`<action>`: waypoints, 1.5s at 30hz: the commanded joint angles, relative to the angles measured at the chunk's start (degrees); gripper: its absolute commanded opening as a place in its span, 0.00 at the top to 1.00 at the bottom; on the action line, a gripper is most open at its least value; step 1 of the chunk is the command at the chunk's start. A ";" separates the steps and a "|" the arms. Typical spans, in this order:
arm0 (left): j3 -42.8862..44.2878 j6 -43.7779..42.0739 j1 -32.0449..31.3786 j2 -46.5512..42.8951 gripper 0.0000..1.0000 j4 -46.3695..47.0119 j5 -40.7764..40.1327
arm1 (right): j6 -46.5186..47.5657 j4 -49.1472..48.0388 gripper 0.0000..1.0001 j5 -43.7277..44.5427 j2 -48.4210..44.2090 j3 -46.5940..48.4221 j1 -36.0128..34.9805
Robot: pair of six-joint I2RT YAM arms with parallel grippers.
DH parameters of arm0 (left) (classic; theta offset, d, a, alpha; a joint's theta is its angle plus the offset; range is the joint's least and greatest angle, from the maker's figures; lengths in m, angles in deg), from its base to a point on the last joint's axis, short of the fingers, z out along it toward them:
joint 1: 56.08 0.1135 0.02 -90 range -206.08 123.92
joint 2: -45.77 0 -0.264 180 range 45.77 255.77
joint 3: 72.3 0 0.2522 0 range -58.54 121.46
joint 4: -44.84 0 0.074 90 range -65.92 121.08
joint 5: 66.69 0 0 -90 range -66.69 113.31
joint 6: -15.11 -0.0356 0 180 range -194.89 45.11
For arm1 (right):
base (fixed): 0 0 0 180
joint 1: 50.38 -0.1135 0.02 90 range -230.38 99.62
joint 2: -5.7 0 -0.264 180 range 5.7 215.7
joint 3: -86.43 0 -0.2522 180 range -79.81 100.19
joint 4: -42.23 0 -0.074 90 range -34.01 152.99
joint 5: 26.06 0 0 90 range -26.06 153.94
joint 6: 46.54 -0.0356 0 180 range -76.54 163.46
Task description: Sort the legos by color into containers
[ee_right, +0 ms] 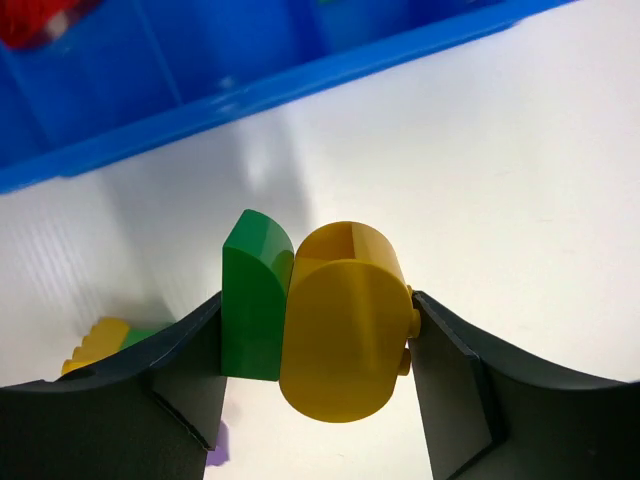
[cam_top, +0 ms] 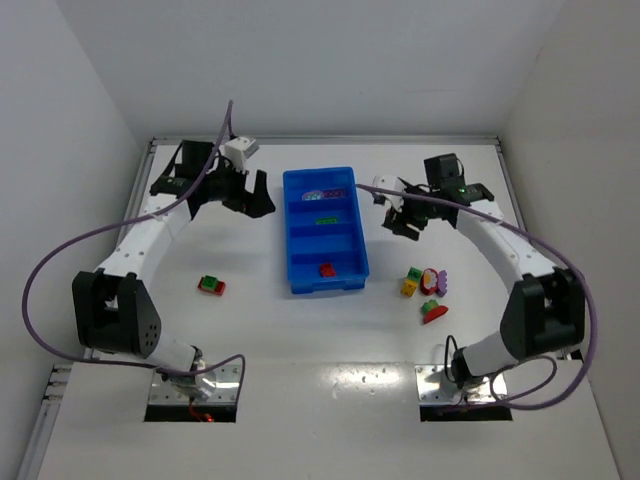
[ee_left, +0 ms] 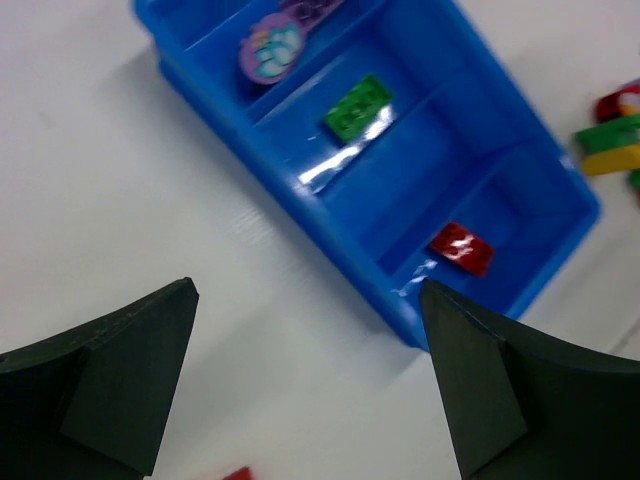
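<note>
My right gripper [ee_right: 318,300] is shut on two legos pressed side by side, a green rounded piece [ee_right: 255,300] and a yellow rounded piece [ee_right: 345,330]. It hangs just right of the blue tray [cam_top: 289,232], above the table. In the top view this gripper [cam_top: 405,222] is level with the tray's middle. The tray's compartments hold a purple round piece [ee_left: 272,50], a green brick [ee_left: 357,107] and a red brick [ee_left: 462,247]. My left gripper [ee_left: 307,285] stands open and empty above bare table to the tray's left.
A red-and-green piece [cam_top: 211,286] lies on the table at the left. Right of the tray sit a yellow-and-green piece [cam_top: 411,280], a purple, white and red cluster [cam_top: 433,281], a small green piece [cam_top: 430,306] and a red piece [cam_top: 435,316].
</note>
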 commanded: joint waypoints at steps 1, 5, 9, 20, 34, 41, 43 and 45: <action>1.24 4.66 0.50 -0.89 0.00 0.07 14.33 | -4.62 -6.68 0.67 -2.91 -6.59 -0.72 -0.27; 4.07 14.49 -0.37 2.89 0.02 1.21 25.60 | -8.57 -12.41 0.67 -6.93 -8.80 -1.51 -2.99; 7.40 16.53 -3.89 2.90 0.02 1.22 23.86 | -8.59 -12.41 0.66 -9.58 -4.86 3.32 -5.20; 7.76 19.17 -5.56 3.43 0.02 2.45 18.14 | -9.11 -13.72 0.66 -12.14 5.32 15.45 -16.00; 5.47 18.64 -1.61 1.67 0.02 2.45 18.84 | -9.64 -16.46 0.66 -8.80 16.14 26.79 -26.38; 5.47 18.12 -1.08 2.81 0.14 0.78 21.64 | -10.17 -18.12 0.66 -5.82 17.90 27.85 -27.52; 5.47 17.51 -1.08 2.81 0.19 0.78 22.27 | -10.17 -19.44 0.66 -3.97 17.91 27.85 -27.52; 5.47 17.50 -1.08 2.81 0.22 0.25 22.27 | -11.39 -20.67 0.67 -2.74 17.91 27.33 -27.52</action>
